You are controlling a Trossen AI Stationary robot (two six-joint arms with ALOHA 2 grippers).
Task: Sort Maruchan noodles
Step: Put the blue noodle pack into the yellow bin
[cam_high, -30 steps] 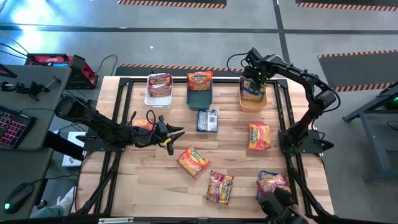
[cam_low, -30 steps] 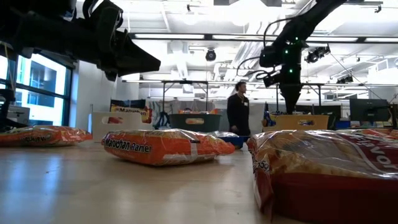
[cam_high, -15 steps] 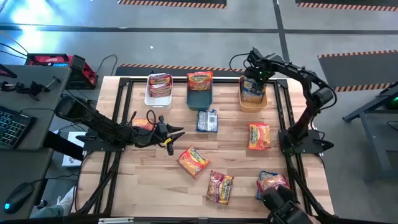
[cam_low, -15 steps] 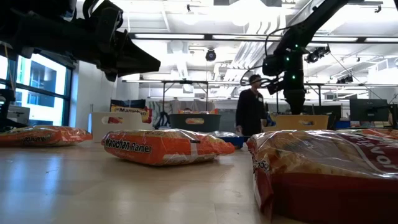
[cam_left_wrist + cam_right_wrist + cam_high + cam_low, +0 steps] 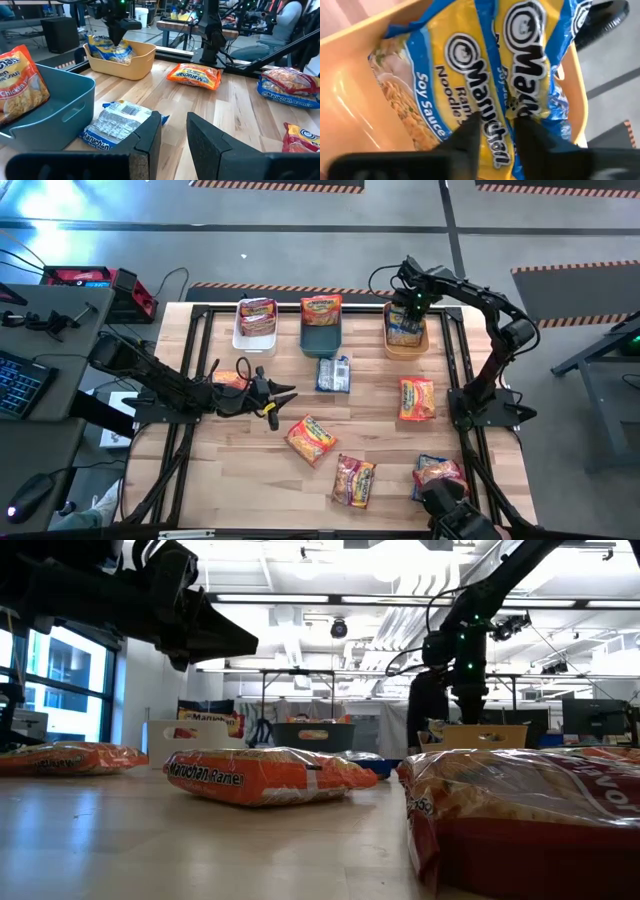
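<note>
My right gripper (image 5: 405, 315) points down into the orange bin (image 5: 425, 340) at the far right, shut on the top of the blue-and-yellow noodle packets (image 5: 470, 65) leaning in it. My left gripper (image 5: 175, 120) hovers level over the table's left middle, its fingers slightly apart with nothing between them. A pink-red packet (image 5: 257, 315) lies in the white bin and an orange one (image 5: 321, 308) in the teal bin. Several loose packets lie flat on the table: (image 5: 333, 373), (image 5: 416, 398), (image 5: 310, 438), (image 5: 353, 480), (image 5: 438, 475). My right gripper comes from above, pointing down, with its two fingers (image 5: 470, 132) close together on the crinkled upper face of a blue-and-yellow packet (image 5: 500, 107), where it overlaps its neighbour. It looks like a pinch. The packet still leans inside the orange bin.
The white bin (image 5: 240, 338), teal bin (image 5: 321, 340) and orange bin stand in a row along the far edge. An orange packet (image 5: 230, 380) lies by my left arm. A person's head (image 5: 450, 510) shows at the near right edge. Bare wood lies at the near left.
My right gripper has sunk a little toward the orange bin and now stands at the packets' tops. In the room behind the table, a person has walked to the right, behind that arm.
</note>
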